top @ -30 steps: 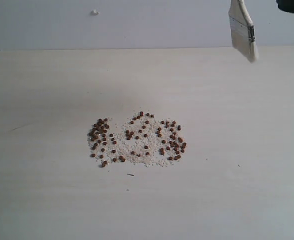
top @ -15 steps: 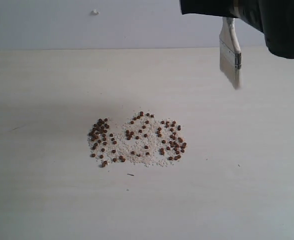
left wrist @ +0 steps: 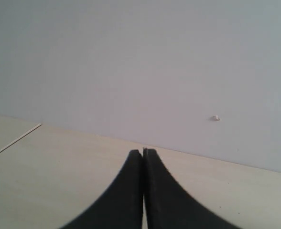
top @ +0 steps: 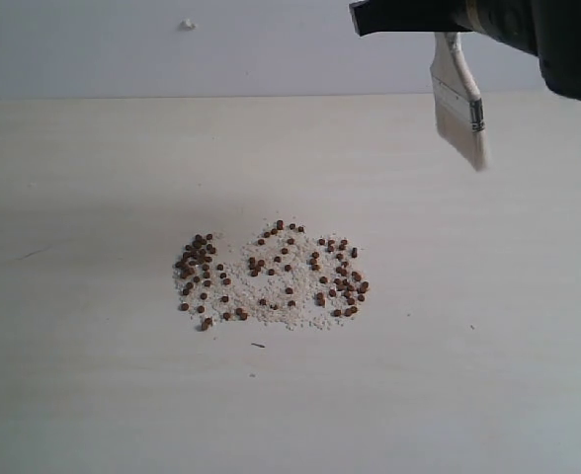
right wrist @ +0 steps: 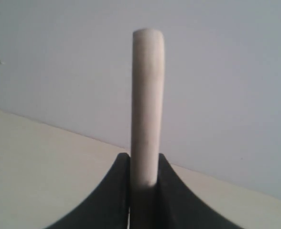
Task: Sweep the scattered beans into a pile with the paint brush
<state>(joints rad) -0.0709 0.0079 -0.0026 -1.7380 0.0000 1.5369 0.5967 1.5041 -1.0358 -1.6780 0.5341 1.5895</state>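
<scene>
The beans (top: 271, 276) lie mid-table as a loose flat patch of reddish-brown pellets on white crumbs, denser at its left end (top: 198, 269); there is no tight pile. The paint brush (top: 460, 94) hangs bristles-down above the table's far right, well clear of the beans. My right gripper (top: 449, 22) holds its handle from the side. In the right wrist view the brush (right wrist: 146, 105) shows edge-on, with the right gripper (right wrist: 144, 158) shut on it. My left gripper (left wrist: 143, 151) is shut on nothing and does not show in the exterior view.
A pale wooden table (top: 93, 395) meets a grey wall at its far edge. A white speck (top: 187, 24) sticks to the wall. A small dark fleck (top: 258, 345) lies just in front of the beans, and a faint scratch (top: 34, 253) marks the left side.
The right arm has come into view from the top right, carrying the brush left and lower. In the last half second the brush only tilted a little. The beans have not moved.
</scene>
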